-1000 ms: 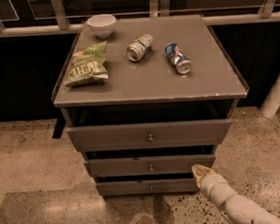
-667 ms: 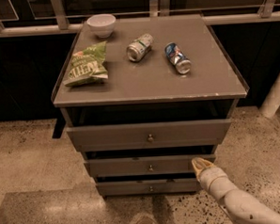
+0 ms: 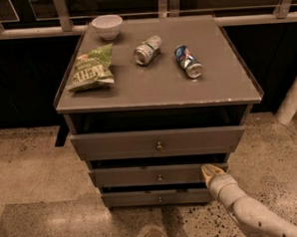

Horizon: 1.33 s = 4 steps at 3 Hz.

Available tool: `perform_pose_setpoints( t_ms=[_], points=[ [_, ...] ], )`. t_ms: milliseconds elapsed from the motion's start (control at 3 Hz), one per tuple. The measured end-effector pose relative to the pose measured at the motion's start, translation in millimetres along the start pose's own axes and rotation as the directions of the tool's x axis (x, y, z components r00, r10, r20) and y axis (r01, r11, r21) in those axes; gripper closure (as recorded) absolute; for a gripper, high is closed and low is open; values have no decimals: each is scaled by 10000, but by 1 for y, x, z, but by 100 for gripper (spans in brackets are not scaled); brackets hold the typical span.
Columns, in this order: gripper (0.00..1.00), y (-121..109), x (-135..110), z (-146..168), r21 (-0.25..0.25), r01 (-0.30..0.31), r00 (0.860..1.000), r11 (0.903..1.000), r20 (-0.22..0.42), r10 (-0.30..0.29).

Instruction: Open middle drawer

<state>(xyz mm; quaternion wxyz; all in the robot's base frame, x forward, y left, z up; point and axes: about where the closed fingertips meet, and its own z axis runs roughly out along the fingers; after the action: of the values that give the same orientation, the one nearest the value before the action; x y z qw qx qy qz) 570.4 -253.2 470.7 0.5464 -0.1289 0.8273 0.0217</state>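
The grey cabinet has three stacked drawers. The middle drawer (image 3: 141, 176) is a wide shallow grey front with a small round metal knob (image 3: 159, 178). It sits between the taller top drawer (image 3: 155, 142) and the narrow bottom drawer (image 3: 152, 197). All three fronts look pushed in. My gripper (image 3: 209, 171) comes in from the lower right on a white arm. Its yellowish tip is at the right end of the middle drawer front, right of the knob.
On the cabinet top (image 3: 226, 86) lie a white bowl (image 3: 107, 26), a green chip bag (image 3: 91, 67), a silver can (image 3: 147, 49) and a blue can (image 3: 188, 61). Speckled floor (image 3: 36, 161) surrounds the cabinet. A white post (image 3: 293, 99) stands at right.
My gripper has moved slightly up and left, closer to the right end of the middle drawer front. The drawers have not moved.
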Motion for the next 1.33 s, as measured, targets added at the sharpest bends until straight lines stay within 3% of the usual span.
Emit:
perform_pose_setpoints(
  t_ms=[667, 1000, 1333],
  points=[
    [100, -17, 6, 46, 319, -182, 9995, 9993, 252, 174],
    [100, -31, -5, 80, 551, -108, 9989, 9984, 451, 83],
    [100, -32, -5, 81, 555, -108, 9989, 9984, 458, 82]
  ],
)
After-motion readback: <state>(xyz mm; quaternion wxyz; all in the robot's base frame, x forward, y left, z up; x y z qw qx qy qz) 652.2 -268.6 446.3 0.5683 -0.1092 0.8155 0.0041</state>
